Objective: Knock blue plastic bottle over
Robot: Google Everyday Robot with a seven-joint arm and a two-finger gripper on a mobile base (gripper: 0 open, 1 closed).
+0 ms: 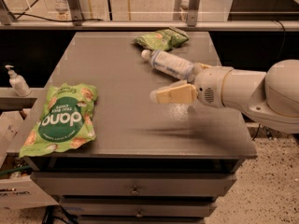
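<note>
The blue plastic bottle lies on its side on the grey table, at the back right. Its white cap points left, toward a small green chip bag. My gripper hovers low over the table just in front of the bottle, pointing left. Its beige fingers are apart and hold nothing. The white arm reaches in from the right and covers the bottle's base end.
A large green chip bag lies at the table's front left. A smaller green bag lies at the back, next to the bottle's cap. A white pump dispenser stands on a ledge to the left. Drawers are under the tabletop.
</note>
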